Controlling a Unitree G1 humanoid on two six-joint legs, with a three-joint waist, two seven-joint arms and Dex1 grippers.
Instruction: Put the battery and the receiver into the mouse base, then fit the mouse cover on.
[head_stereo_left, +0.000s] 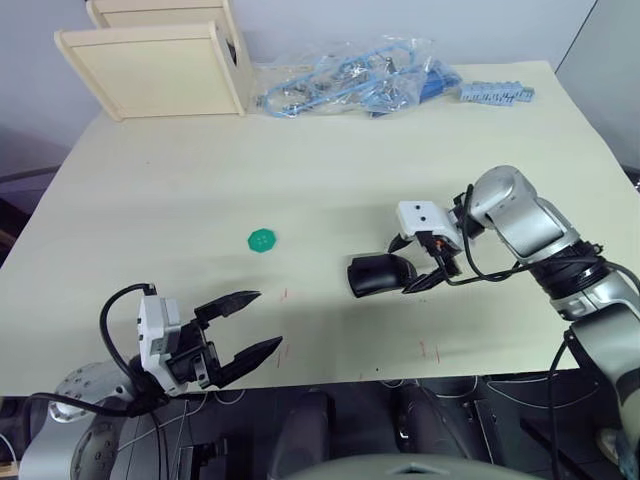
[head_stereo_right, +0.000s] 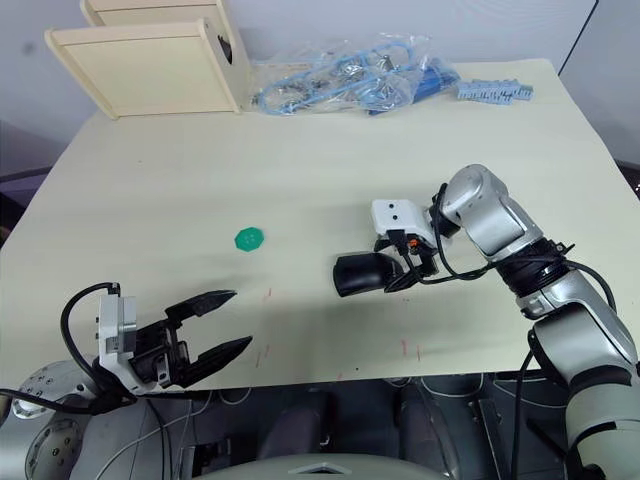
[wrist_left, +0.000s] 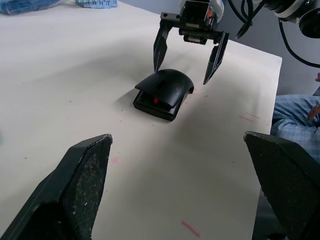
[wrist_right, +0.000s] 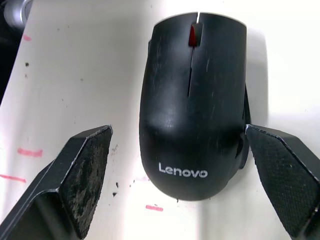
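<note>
- The right gripper (head_stereo_left: 425, 262) hangs over the middle of the table (head_stereo_left: 180, 190), its two black fingers spread wide on either side of the mouse's rear end and holding nothing; I can't tell whether a fingertip brushes the shell.
- The left gripper (head_stereo_left: 250, 325) sits near the front edge of the table, well apart from the mouse, fingers also spread and empty.
- One mouse lies on the table: the mouse cover (wrist_right: 192, 100) rests on top of the mouse base (wrist_left: 152, 104), but from the left wrist view it sits raised at one end, with a gap showing a small red spot inside.
- The cover carries the word "Lenovo" in white letters near its rear, and a red scroll wheel shows at the front slit.
- One green toothed disc (head_stereo_left: 262, 240) lies alone, off to the mouse's left.
- At the far edge there are one pale wooden stand (head_stereo_left: 150, 65), one clear bag of blue parts (head_stereo_left: 350, 80), and one strip of blue pieces (head_stereo_left: 497, 93).
- A few red marks dot the tabletop near the front.
</note>
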